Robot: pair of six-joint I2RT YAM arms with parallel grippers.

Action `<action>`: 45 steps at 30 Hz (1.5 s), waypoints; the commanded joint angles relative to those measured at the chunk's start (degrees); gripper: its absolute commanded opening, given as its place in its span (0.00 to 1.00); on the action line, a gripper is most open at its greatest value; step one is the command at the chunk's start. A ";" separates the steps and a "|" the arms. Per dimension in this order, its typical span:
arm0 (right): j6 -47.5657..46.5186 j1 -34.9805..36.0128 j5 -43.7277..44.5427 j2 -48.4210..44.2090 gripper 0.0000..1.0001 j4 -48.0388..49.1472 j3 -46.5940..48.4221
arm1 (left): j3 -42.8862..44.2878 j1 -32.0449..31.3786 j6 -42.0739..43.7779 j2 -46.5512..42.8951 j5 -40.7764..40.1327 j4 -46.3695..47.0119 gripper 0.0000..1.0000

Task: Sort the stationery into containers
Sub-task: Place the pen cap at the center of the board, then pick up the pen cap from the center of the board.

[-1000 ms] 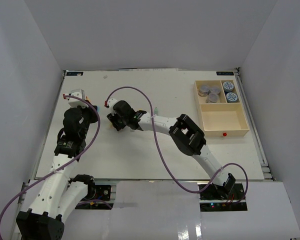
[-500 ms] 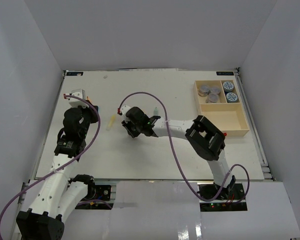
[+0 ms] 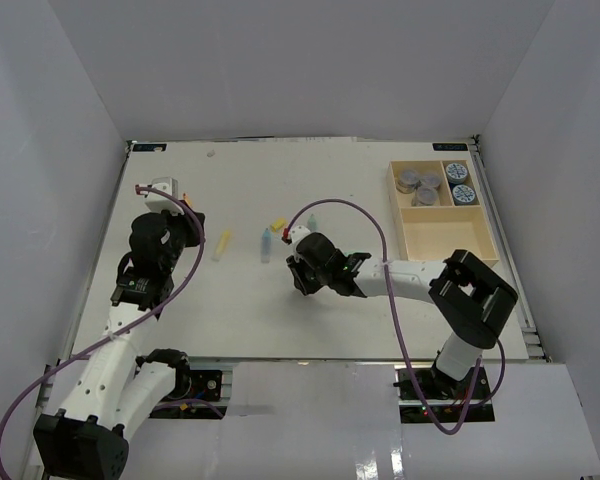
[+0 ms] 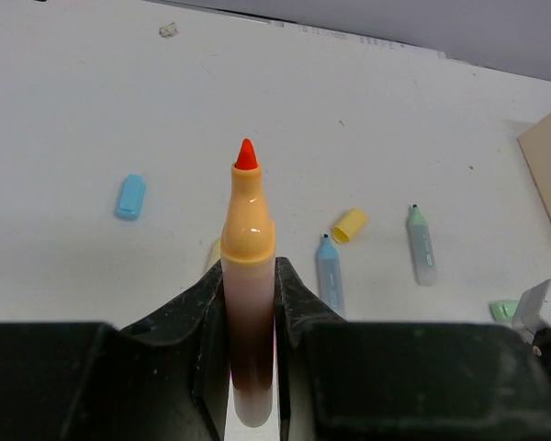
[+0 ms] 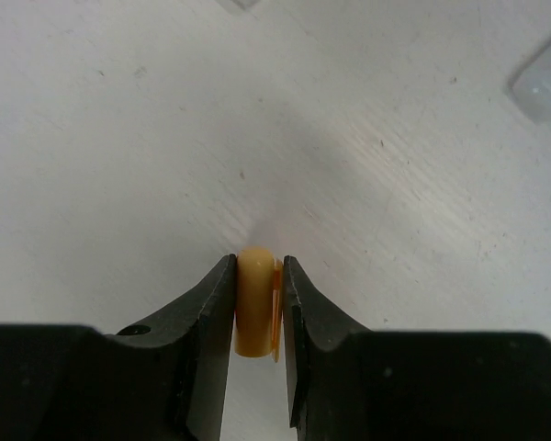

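Observation:
My left gripper (image 4: 248,268) is shut on an uncapped orange marker (image 4: 247,230) with a red tip; in the top view it (image 3: 180,207) is at the table's far left. My right gripper (image 5: 257,264) is shut on a small orange cap (image 5: 253,308), low over the table; in the top view it (image 3: 296,278) is near the middle. A yellow marker (image 3: 222,244), a blue marker (image 3: 265,243), a yellow cap (image 3: 277,223) and a green marker (image 3: 310,221) lie loose between the arms. The wooden tray (image 3: 485,262) stands at the far right, holding grey rolls (image 3: 420,185) and blue-and-white rolls (image 3: 458,182).
A blue cap (image 4: 129,196) lies left of the held marker. A green cap (image 4: 503,310) lies by the right arm. The tray's large section (image 3: 445,240) holds nothing. White walls close in the table on three sides.
My right arm has swung right and toward the near edge, uncovering the loose markers. My left gripper has shifted slightly to the right, still holding the orange marker.

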 commanded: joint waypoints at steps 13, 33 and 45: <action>6.65 -1.14 5.98 -1.85 0.31 -0.09 -2.79 | 0.21 0.15 0.44 0.94 7.20 1.85 0.10; 0.32 -1.14 3.34 5.62 0.45 -21.89 11.63 | 0.29 0.24 0.61 0.76 8.43 1.50 0.12; -2.50 -1.14 -0.26 9.75 0.44 -26.02 15.94 | 0.29 0.24 0.70 0.76 8.60 1.41 0.13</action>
